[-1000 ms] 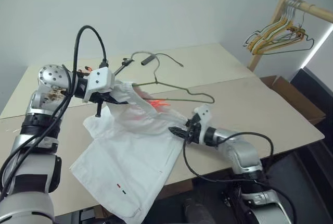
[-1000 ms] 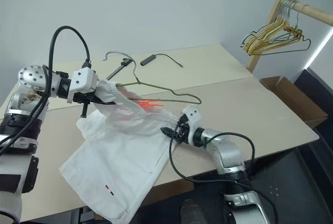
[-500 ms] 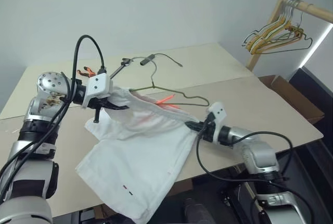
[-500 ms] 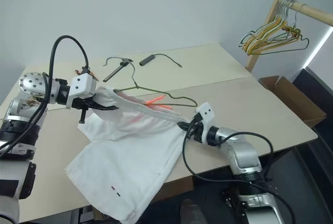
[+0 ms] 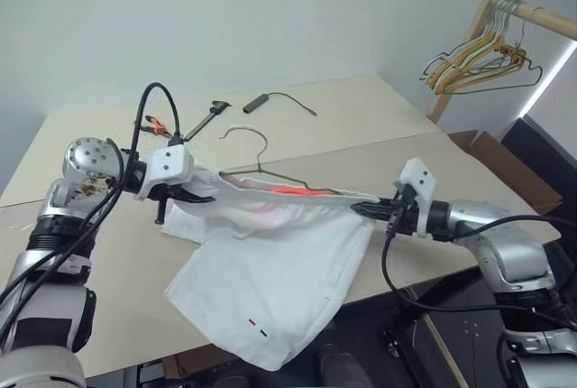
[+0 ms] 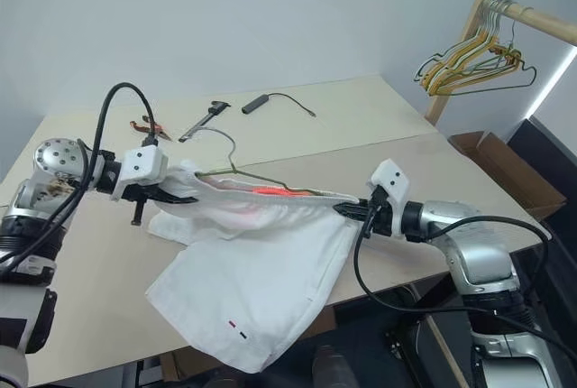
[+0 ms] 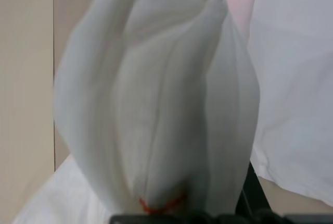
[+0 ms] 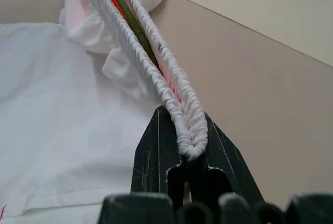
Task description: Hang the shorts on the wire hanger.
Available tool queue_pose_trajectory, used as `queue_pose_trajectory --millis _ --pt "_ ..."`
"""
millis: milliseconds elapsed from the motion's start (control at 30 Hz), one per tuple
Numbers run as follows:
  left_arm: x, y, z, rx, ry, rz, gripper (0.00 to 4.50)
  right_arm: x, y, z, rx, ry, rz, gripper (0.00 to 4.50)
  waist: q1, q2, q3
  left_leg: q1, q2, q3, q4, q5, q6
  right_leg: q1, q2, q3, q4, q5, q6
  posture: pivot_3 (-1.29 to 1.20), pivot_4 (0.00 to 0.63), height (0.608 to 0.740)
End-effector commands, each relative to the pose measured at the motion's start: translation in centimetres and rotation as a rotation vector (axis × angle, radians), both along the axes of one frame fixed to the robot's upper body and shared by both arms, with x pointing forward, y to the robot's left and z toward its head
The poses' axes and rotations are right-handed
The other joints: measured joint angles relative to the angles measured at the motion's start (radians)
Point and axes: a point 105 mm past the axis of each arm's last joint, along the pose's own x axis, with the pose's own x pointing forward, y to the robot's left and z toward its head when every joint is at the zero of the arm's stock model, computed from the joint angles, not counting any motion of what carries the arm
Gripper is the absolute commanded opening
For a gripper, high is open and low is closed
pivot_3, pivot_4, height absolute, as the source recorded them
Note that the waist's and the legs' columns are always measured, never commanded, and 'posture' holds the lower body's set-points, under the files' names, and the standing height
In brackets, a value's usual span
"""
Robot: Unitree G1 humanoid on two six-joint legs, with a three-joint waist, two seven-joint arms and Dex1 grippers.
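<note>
Left gripper [image 5: 200, 195] clenched on one end of the shorts [image 5: 279, 266] waistband, right gripper [image 5: 368, 210] clamped on the other end, band pulled taut between them above the surface [image 5: 451, 167]. Legs of the shorts drape down onto the surface, one hem over the front edge. Wire hanger [image 5: 255, 148] sits inside the stretched waistband, hook sticking out behind it. Cable [image 5: 270, 99] lies far back.
</note>
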Motion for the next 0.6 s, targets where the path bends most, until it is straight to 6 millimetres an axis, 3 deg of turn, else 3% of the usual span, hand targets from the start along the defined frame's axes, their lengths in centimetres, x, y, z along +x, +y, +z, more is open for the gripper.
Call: queue_pose_trajectory --millis 33,267,500,600 --pt "0.0 2.5 -1.1 0.131 0.0 0.072 0.0 -0.1 -0.4 2.7 -0.019 -0.1 0.029 0.03 0.0 0.0 0.0 0.0 0.0 0.0 0.0 0.0 0.0 0.0 0.0 0.0 0.0 0.0 0.0 -0.12 0.0 0.74" --pt "0.4 2.0 -2.5 0.147 0.023 0.088 0.0 -1.4 1.0 4.0 -0.052 -0.139 0.147 0.03 0.001 0.0 0.0 -0.001 0.0 0.0 0.0 0.0 0.0 0.0 0.0 0.0 0.0 0.0 0.0 -0.13 0.0 0.74" --pt "0.7 -1.2 -1.7 0.063 0.01 -0.009 0.0 -0.4 3.9 4.2 -0.148 -0.203 0.153 0.03 0.0 0.0 0.0 -0.001 0.0 0.001 0.0 0.0 0.0 0.0 0.0 -0.001 0.0 0.0 0.0 -0.14 0.0 0.74" --pt "1.0 -2.2 -1.3 0.037 -0.003 -0.023 0.0 0.1 4.2 3.8 -0.191 -0.2 0.128 0.93 -0.001 0.0 0.0 -0.001 0.0 0.002 0.001 0.0 0.0 -0.001 0.0 -0.001 0.0 0.0 0.0 -0.14 0.0 0.74"
